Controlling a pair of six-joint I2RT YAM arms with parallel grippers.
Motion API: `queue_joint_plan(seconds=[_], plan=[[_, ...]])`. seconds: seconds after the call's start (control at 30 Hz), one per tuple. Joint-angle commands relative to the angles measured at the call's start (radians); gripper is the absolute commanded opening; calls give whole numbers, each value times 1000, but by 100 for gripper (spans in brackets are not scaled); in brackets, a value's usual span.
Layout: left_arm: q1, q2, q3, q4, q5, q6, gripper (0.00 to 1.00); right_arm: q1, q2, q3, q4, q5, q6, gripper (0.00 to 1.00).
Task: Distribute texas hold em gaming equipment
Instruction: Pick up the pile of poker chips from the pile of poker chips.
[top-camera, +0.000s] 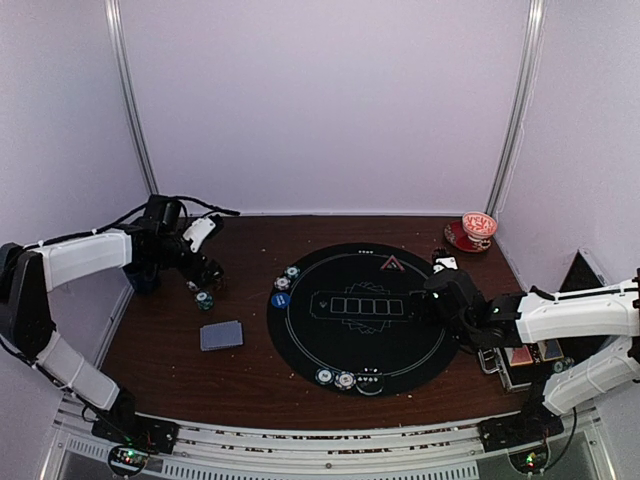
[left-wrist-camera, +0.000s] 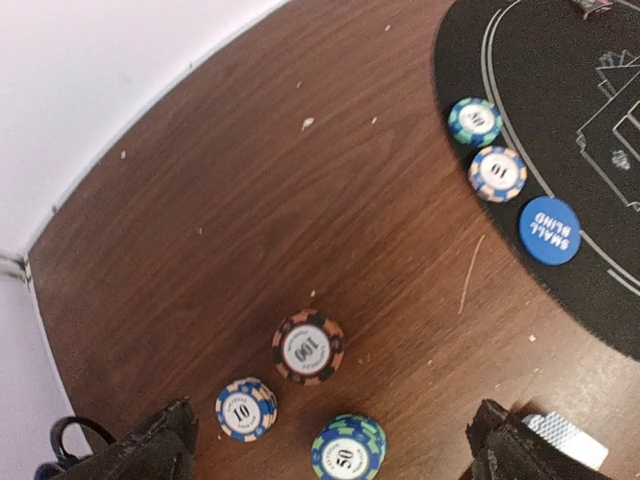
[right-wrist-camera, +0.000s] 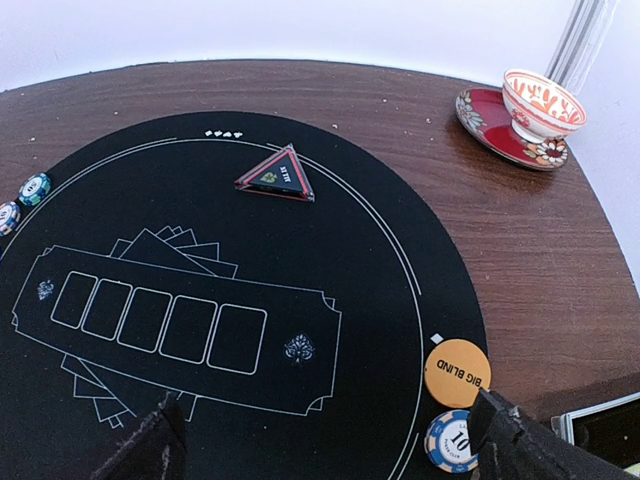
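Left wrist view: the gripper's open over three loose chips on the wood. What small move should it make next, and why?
Probably lower the left gripper onto the 50 chip and close. Its jaws stand open and empty, that chip lies nearest between the fingers, off the mat, and the mat's far side by the red triangle marker shows no chips yet.

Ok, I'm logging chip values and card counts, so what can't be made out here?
Top view: near-edge chips on the mat too small to read.
Top view: case mostly hidden by the right arm.
Left wrist view: cards partly behind a pincer finger; count unclear.
Right wrist view: left-edge chip cut off.
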Motion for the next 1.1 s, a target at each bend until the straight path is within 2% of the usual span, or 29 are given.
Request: queue_joint_plan(seconds=[0.0,0.27,0.47,1.07], plan=[[72,45,-36,16,58,-22,98,-5,5,-5,11,-1,8,100],[152,65,-96,19,124,-2,96,-4,-9,-5,5,-2,9,100],[158,88,-113,-6,180,38,93,-5,-10,-4,1,-3,10,100],[157,174,-109,33,148,26,79,-4,-9,-5,3,-2,10,100]])
